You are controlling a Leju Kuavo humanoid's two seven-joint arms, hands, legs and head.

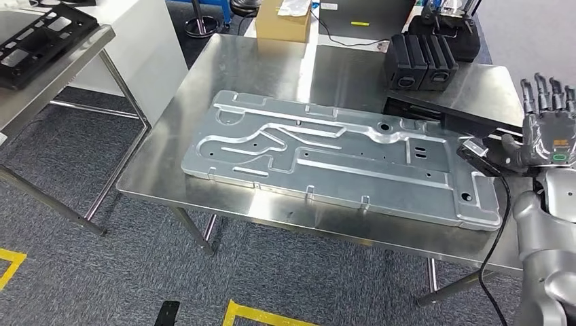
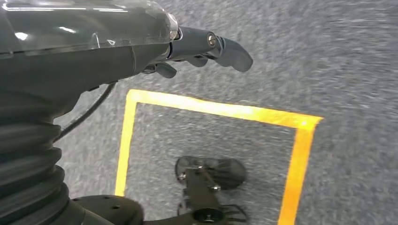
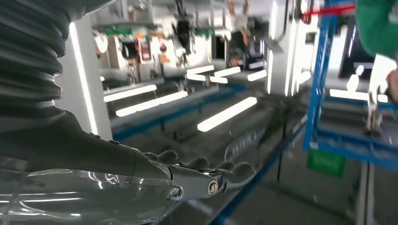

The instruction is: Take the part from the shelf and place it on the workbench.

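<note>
Clutter sits along the far side of the workbench [image 1: 231, 64], operator. You have two black ribbed blocks [image 1: 420, 61] at about 1 o'clock from the part, and a flat black unit [image 1: 448, 112] just nearer, running toward the right edge at 2 o'clock. A dark machine [image 1: 445, 27] stands beyond the blocks, and a cardboard box [image 1: 284, 19] sits past the bench at 12 o'clock. At 10 o'clock, well apart, a second table [image 1: 61, 75] carries a black tray [image 1: 41, 34]. Yellow floor tape [image 1: 261, 314] marks the carpet at 6 o'clock.

Your part [image 1: 339, 153], a large stamped metal panel with raised channels and small holes, lies flat on the workbench, filling most of its middle. Its long axis runs from 10 o'clock to 4 o'clock, the far end toward the second table and the near end by the right hand. The near end reaches almost to the front edge of the bench.

Your right hand [image 1: 547, 129] is raised at 3 o'clock, just beside the panel's near end, fingers apart and upright, holding nothing. A small black piece [image 1: 479, 153] with a cable [image 1: 499, 224] sits just by the thumb; you cannot tell from here whether it touches the panel.

Your left hand [image 2: 206, 49] hangs over the grey carpet above a yellow taped square [image 2: 211, 110]. Its fingers are loosely extended with nothing in them.
</note>
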